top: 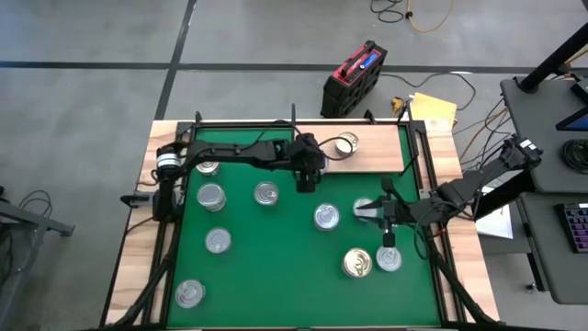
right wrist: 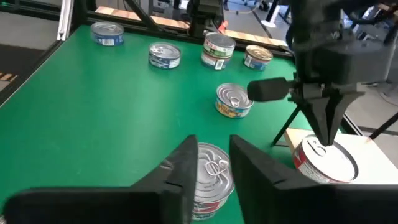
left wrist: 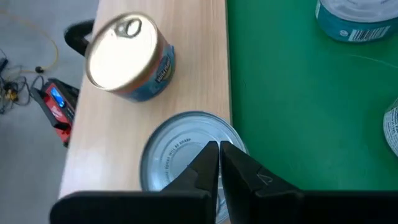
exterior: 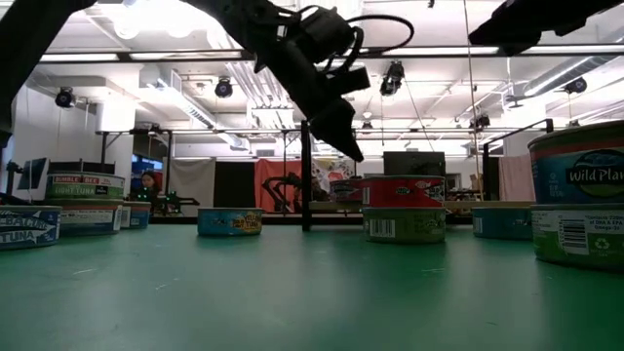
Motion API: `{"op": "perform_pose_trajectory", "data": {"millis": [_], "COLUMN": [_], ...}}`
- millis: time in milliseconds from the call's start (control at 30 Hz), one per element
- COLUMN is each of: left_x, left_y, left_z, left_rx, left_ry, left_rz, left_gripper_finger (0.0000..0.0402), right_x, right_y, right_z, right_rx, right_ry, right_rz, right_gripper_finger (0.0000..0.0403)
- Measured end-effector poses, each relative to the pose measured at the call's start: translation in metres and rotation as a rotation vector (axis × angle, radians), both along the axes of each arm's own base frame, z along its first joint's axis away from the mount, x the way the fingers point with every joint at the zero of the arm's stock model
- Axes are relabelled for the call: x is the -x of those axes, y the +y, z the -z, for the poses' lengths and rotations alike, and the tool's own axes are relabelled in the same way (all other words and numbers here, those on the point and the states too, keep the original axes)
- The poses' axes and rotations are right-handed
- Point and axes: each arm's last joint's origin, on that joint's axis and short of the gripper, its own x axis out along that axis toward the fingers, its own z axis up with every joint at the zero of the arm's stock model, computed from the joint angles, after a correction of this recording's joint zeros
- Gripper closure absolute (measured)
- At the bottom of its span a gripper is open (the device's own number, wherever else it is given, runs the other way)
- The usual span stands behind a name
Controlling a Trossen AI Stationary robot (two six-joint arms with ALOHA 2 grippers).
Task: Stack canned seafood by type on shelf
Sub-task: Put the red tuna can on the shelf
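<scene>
The shelf [top: 377,158] is a pale board at the mat's far right. On it stand a blue-sided tin with a gold-toned lid [left wrist: 127,56] and, at its near edge, a silver-lidded tin [left wrist: 177,155] with a red side [right wrist: 308,165]. My left gripper [left wrist: 219,158] is shut and points down right over that tin's lid. My right gripper [right wrist: 213,163] is open by a narrow gap near the mat's right side. A silver-lidded tin [right wrist: 211,177] shows on the mat through that gap, just beyond the fingertips. Several more tins lie scattered on the green mat [top: 276,267]. My left gripper has its shut fingertips [right wrist: 328,142] coming down from above towards the middle of the lid [right wrist: 336,163] of the tin at the shelf's near edge. They do not touch the lid but stand over it. The tin stands upright on the shelf.
Other tins stand at the mat's left [top: 209,196], middle [top: 326,216] and near right [top: 357,263]; some are two-tin stacks [right wrist: 217,50]. A metal frame [top: 418,165] borders the mat. Free mat lies in the near middle.
</scene>
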Motion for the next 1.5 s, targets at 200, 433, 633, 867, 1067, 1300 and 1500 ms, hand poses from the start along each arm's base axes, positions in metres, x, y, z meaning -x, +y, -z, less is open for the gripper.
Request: {"op": "perform_pose_trajectory", "data": {"millis": [200,433,633,867,1067,1300,1500], "left_x": [-0.003,-0.004,-0.006,-0.015,-0.010,0.018,0.051], "left_y": [0.002,0.003,0.003,-0.005,-0.028,-0.062,-0.104], "left_z": [0.016,0.017,0.015,-0.005,-0.045,-0.080,-0.083], "left_rx": [-0.010,-0.019,-0.021,-0.002,0.015,-0.065,-0.075], "left_ry": [0.036,0.033,0.006,-0.057,-0.043,-0.138,-0.285], "left_rz": [-0.075,-0.093,-0.102,-0.111,-0.079,-0.086,-0.071], "left_gripper_finger": [0.0401,0.0402,0.0402,0.0402,0.0401,0.0401,0.0401], "right_x": [0.001,0.001,0.000,0.000,0.001,-0.002,-0.012], "right_y": [0.002,0.002,0.002,0.001,-0.002,-0.011,-0.031], "right_z": [0.000,0.000,0.000,0.000,0.001,0.001,-0.004], "right_rx": [0.017,0.015,0.015,0.018,-0.009,-0.027,-0.098], "right_ry": [0.002,0.002,0.002,0.001,-0.019,-0.031,-0.035], "right_rz": [-0.016,-0.015,-0.015,-0.007,0.118,0.227,0.320], "right_gripper_finger": [0.0388,0.0390,0.0390,0.0390,0.0391,0.0391,0.0391]}}
